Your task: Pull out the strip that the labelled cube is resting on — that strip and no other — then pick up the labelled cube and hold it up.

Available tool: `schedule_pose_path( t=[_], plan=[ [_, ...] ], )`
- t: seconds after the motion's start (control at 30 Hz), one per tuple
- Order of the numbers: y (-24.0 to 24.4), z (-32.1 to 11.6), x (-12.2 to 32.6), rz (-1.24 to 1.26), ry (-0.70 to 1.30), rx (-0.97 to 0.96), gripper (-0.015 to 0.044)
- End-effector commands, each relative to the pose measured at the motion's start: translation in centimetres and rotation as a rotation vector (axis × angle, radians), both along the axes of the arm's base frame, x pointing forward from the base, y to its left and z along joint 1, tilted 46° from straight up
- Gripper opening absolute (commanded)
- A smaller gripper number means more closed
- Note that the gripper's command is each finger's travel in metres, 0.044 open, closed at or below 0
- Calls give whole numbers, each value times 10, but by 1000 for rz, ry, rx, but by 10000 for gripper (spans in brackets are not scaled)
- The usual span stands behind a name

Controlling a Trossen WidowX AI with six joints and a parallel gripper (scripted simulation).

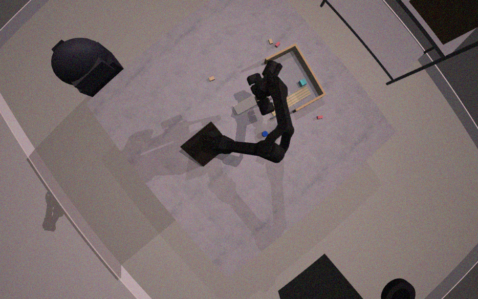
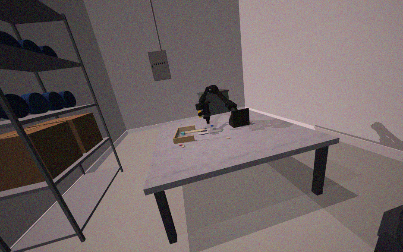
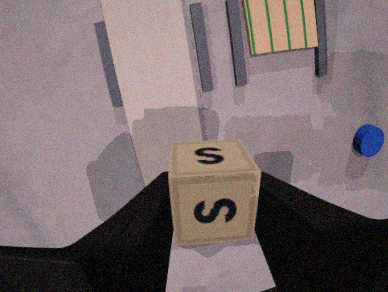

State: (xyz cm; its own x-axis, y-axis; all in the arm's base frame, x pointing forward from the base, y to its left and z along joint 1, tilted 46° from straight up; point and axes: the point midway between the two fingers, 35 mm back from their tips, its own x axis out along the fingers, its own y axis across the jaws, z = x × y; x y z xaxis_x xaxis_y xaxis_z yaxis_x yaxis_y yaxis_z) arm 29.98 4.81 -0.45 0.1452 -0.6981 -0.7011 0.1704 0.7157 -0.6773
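Note:
My gripper (image 2: 208, 123) (image 3: 207, 178) is shut on a tan wooden cube (image 3: 215, 207) marked with a black S on two visible faces. It holds the cube above the table; in the top view the arm hides most of it. A plain pale strip (image 1: 244, 105) (image 3: 155, 55) lies flat below and beyond the cube, with a grey rail on either side in the wrist view. A tan slatted piece with green lines (image 1: 299, 96) (image 3: 277, 25) lies to its right in the wrist view, between grey rails, reaching into the wooden-walled enclosure.
The wooden wall (image 1: 310, 70) (image 2: 184, 139) surrounds a teal cube (image 1: 302, 82) (image 2: 183, 133). A blue disc (image 1: 264, 133) (image 2: 212, 125) (image 3: 369, 140) lies near the arm. Small red pieces (image 1: 319, 117) (image 1: 277, 44) and tan pieces (image 1: 211, 78) (image 1: 270, 41) lie outside the wall.

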Motion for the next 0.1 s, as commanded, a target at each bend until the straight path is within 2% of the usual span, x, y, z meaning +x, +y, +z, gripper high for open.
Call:
schedule_pose_path(
  t=[0.0, 0.07],
  plan=[
    [1, 0, 0, -4, -1, 4, 0],
    [1, 0, 0, -4, -1, 4, 0]
  ],
)
